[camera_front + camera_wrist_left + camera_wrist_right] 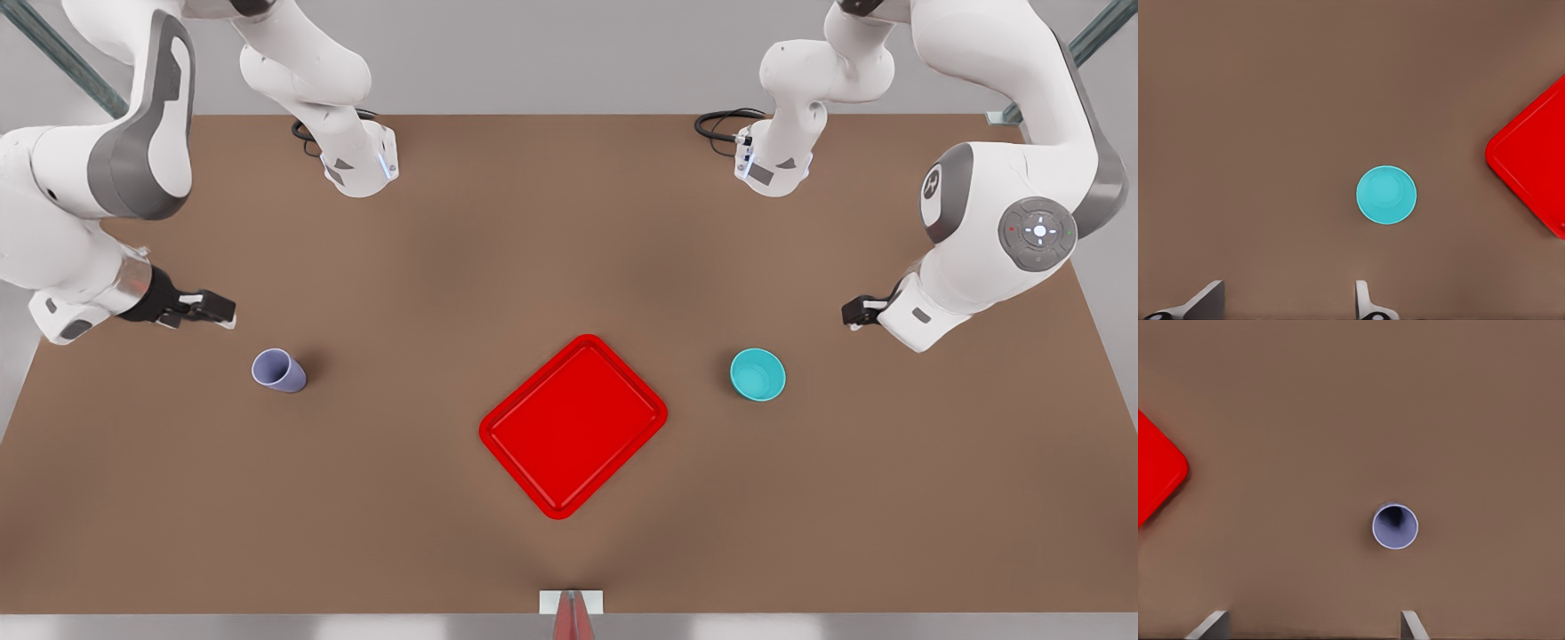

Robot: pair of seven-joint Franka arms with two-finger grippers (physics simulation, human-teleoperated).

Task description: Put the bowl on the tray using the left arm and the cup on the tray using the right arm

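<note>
The teal bowl [758, 374] [1386, 195] stands upright on the brown table at the front view's right of the red tray [573, 426] [1531, 167] [1155, 470]. My left gripper [852, 312] [1288, 301] hovers open above the table, just behind and to the right of the bowl, holding nothing. On the front view's left, the lavender cup [278, 370] [1395, 526] stands upright. My right gripper [220, 310] [1311, 624] is open and empty above the table, behind and to the left of the cup. The tray lies empty, turned at an angle, in the middle.
Both arm bases [360, 164] [773, 164] sit at the far edge of the table with black cables [720, 124] beside them. A small white and red marker [571, 609] sits at the near table edge. Bare table surrounds the tray.
</note>
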